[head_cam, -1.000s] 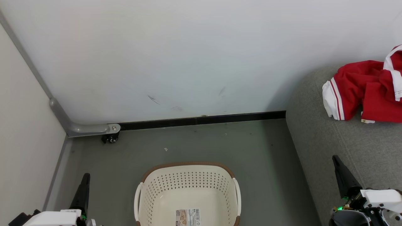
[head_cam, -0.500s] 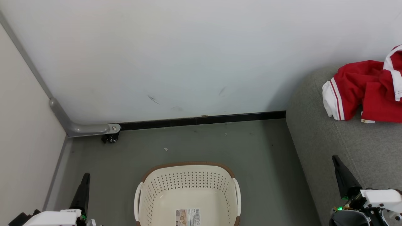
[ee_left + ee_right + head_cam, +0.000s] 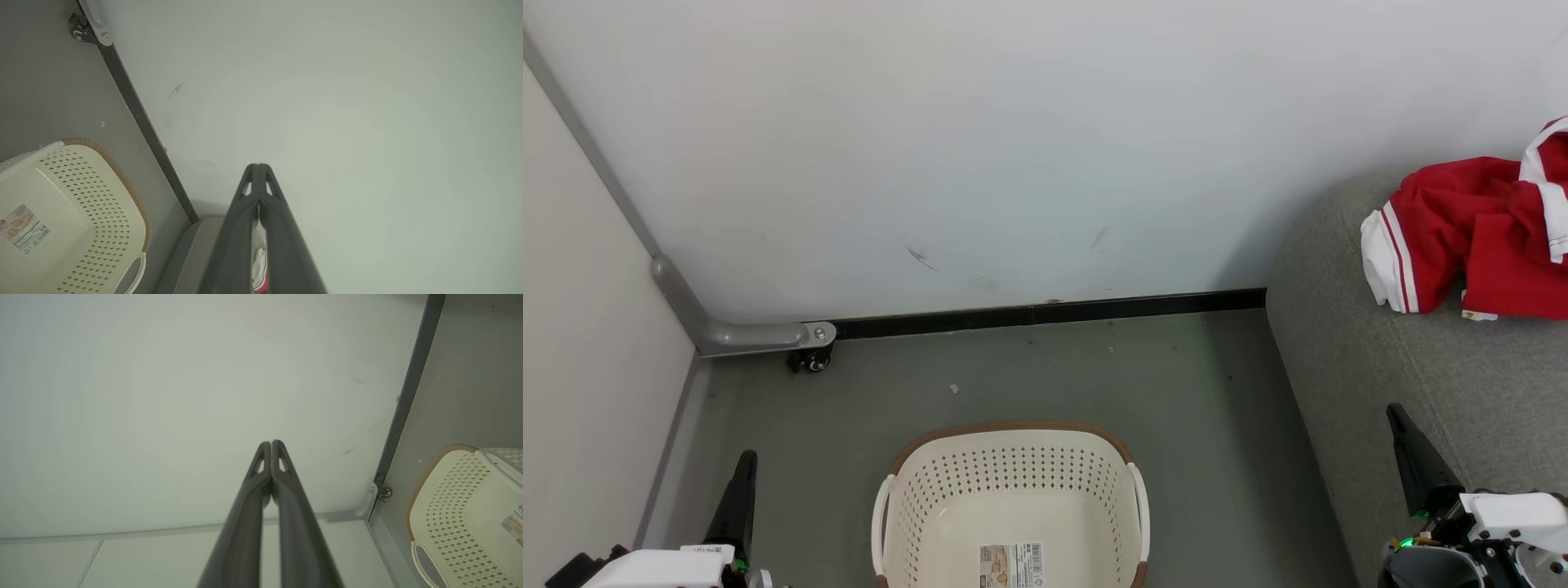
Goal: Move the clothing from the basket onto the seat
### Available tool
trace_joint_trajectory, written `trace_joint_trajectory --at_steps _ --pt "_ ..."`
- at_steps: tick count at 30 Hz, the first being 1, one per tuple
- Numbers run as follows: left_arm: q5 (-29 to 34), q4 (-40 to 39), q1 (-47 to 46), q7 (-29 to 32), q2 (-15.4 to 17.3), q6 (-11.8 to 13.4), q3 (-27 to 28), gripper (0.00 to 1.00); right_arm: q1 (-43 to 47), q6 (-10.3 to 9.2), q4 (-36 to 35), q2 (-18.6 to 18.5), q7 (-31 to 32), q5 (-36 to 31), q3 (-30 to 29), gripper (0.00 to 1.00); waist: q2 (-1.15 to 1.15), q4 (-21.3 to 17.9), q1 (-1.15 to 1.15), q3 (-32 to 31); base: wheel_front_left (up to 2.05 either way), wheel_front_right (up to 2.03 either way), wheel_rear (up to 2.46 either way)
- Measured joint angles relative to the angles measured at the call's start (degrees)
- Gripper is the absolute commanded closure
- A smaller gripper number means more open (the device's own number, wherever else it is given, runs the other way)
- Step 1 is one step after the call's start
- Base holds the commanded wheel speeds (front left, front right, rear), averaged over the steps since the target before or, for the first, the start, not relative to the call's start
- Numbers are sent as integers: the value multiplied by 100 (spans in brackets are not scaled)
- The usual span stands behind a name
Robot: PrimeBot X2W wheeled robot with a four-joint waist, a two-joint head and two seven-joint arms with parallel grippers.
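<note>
On the seat (image 3: 1462,384) lies the clothing (image 3: 1478,237), the basket (image 3: 1013,498) bare, both the left gripper (image 3: 258,168) and right gripper (image 3: 271,444) pressed closed on nothing.

- The basket (image 3: 1013,426) stands open-topped on the floor (image 3: 1094,367) — free to enter from above.
- Bare floor runs from its far rim to the wall (image 3: 1013,163), which closes that side.
- A side panel (image 3: 580,367) and a caster (image 3: 810,359) hem in the left.
- The seat (image 3: 1421,367) rises on the right — the clothing (image 3: 1478,237) is heaped at its far end, and its near part is bare.
</note>
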Motion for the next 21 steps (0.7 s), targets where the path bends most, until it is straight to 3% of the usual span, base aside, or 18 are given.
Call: trace_joint_trajectory --at_steps 21 --pt "0 0 0 0 0 0 0 100 0 0 0 0 0 0 1 100 0 0 0 0 0 0 0"
